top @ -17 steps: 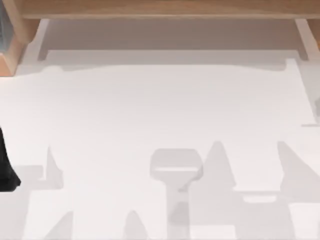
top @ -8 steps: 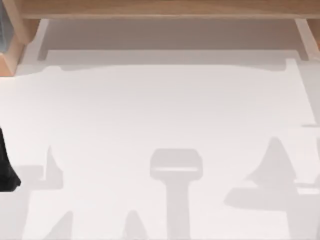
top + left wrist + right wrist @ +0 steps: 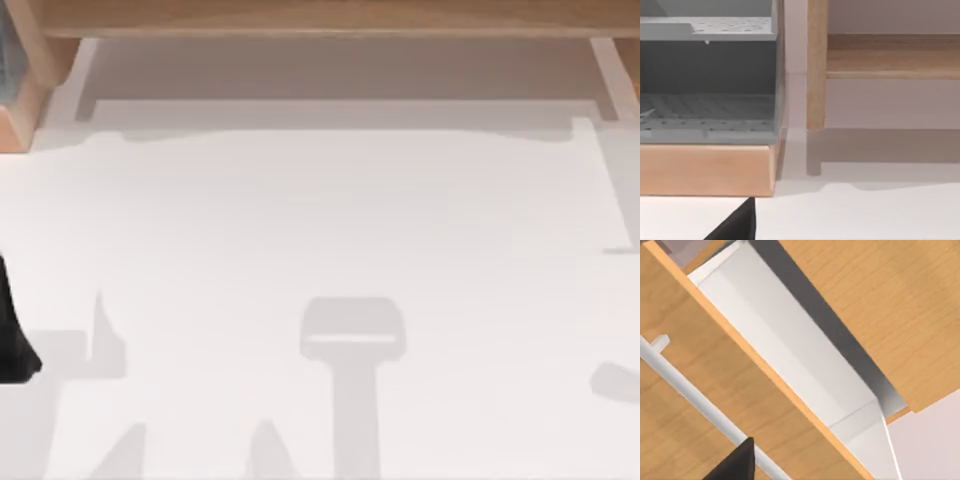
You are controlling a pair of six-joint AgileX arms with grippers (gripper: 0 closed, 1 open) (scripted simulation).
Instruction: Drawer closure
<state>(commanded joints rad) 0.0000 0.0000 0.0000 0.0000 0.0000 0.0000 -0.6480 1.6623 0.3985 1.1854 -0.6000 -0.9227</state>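
Open drawer, white handle bar just beside right gripper; jaw opening cannot be told

The table carries a wooden cabinet along its far edge, with a shelf unit at the far left corner. The left arm sits at the table's left edge, nearer the front. In the right wrist view the drawer stands pulled out from the cabinet front, and its handle bar runs along the drawer face, just beside a gripper finger.
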